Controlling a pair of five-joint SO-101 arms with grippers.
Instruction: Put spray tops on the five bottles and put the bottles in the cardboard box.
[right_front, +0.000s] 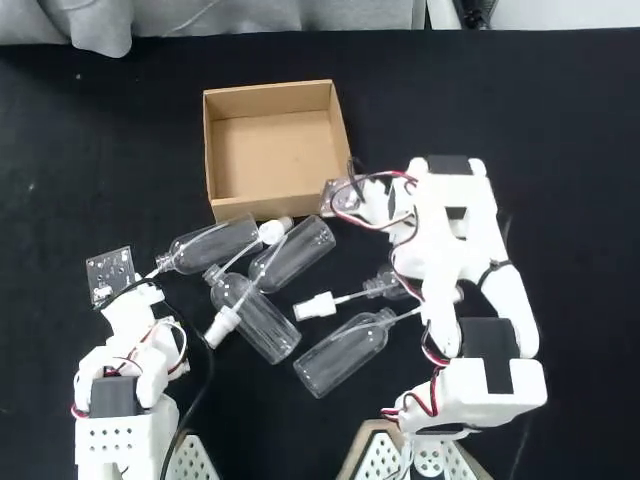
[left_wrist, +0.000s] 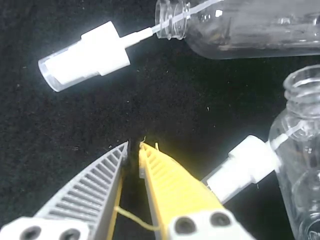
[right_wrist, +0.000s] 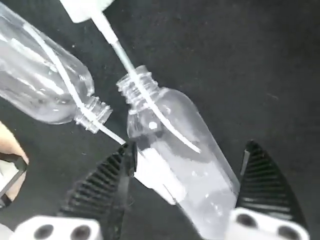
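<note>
The right pincer (right_wrist: 190, 146) is wide open and straddles a clear bottle (right_wrist: 180, 140) lying on the black worktop (right_front: 560, 120). One jaw stands at each side of the body and we see no firm contact. We judge this a pre-grasp position: the bottle is bracketed so it can be clamped and steadied while its top is seated. Its spray top (right_wrist: 82, 7) sits off the neck with only the dip tube (right_wrist: 150, 107) inside, so the cap is not yet on.

The left pincer (left_wrist: 134, 148) has its jaws drawn almost together with nothing between them. It sits low over the worktop, with a loose top (left_wrist: 85, 55) ahead of it and a nearer top (left_wrist: 245, 167) just beside the yellow jaw. We judge it placed within reach of both.

All five bottles lie clustered just in front of the cardboard box (right_front: 270, 92), on the arms' side; none is inside.

Limits of view:
- In the high view the right arm (right_front: 455, 235) covers most of the bracketed bottle.
- A second bottle (right_wrist: 45, 85) is cut off at the frame edge.
- We cannot tell whether any top in the cluster is fully seated.
</note>
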